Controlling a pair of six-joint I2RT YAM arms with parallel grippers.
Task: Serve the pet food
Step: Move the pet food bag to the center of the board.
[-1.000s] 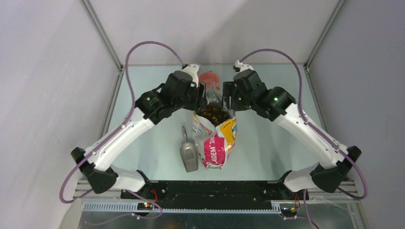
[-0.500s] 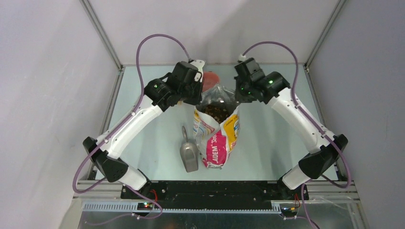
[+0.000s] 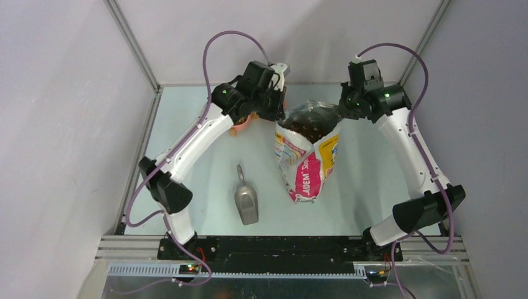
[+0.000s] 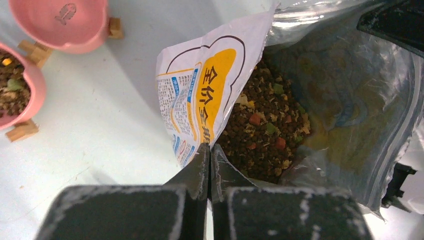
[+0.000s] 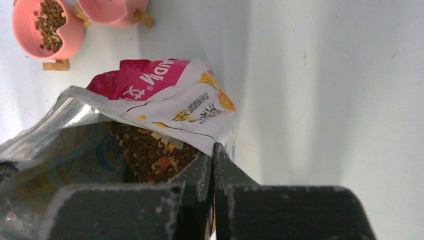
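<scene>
Grip: left gripper (image 4: pixel 210 150) pinches bag (image 3: pixel 308 168) rim at 9 o'clock; right gripper (image 5: pixel 213 150) pinches rim at 3 o'clock. Pet food (image 4: pixel 260 135) sits inside open bag mouth. Part-filled pink bowl (image 5: pixel 47 27) lies at bag's 10 o'clock, scoop (image 3: pixel 246 199) at 7 o'clock. Advice: hold rim taut, level, mouth upward; any tilt likely spills kibble.

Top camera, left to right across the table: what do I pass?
Metal scoop → left gripper, shut on one edge of the bag → pet food inside it → right gripper, shut on the opposite edge.
</scene>
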